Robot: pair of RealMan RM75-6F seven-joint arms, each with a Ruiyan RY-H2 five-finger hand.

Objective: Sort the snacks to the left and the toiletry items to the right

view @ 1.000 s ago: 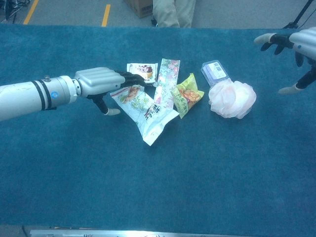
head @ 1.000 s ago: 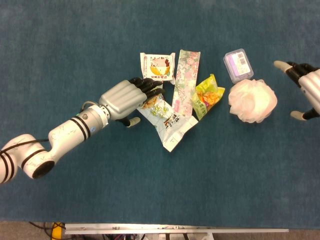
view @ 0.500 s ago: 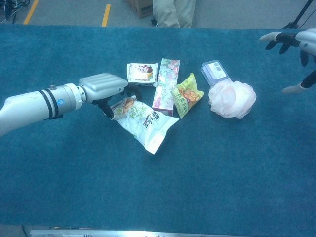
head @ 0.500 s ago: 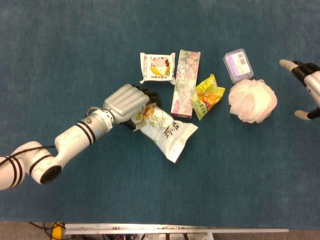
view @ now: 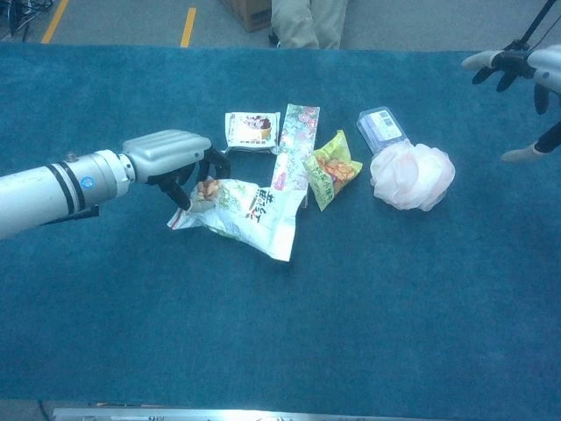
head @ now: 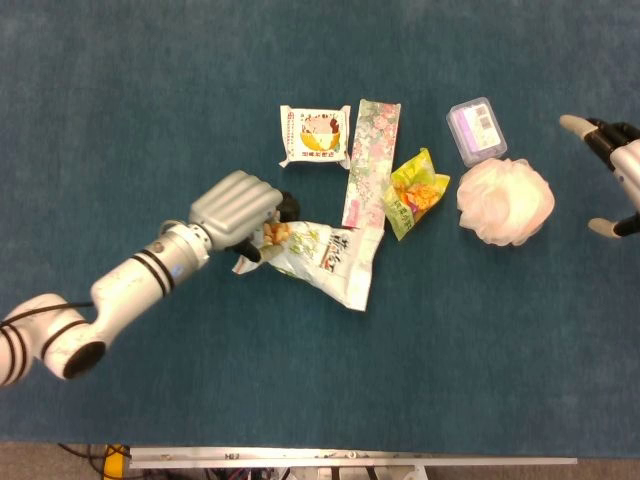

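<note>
My left hand (head: 235,210) (view: 171,158) grips the left end of a white and green snack bag (head: 320,260) (view: 250,209), which lies on the blue table. Close by lie a small white snack pack (head: 315,135) (view: 252,130), a long floral box (head: 370,165) (view: 294,145) and a yellow-green snack pouch (head: 418,193) (view: 330,169). Further right are a clear box with a purple label (head: 477,130) (view: 381,128) and a pale bath puff (head: 505,202) (view: 410,175). My right hand (head: 615,175) (view: 526,88) hovers at the right edge, fingers spread, holding nothing.
The blue cloth-covered table (head: 150,90) fills both views. Beyond its far edge stands a person (view: 307,22) beside a cardboard box (view: 250,10). A metal rail (head: 350,460) runs along the near edge.
My left hand closed on the white and green bag and shifted it slightly left and toward me, turning it. My right hand drifted slightly right.
</note>
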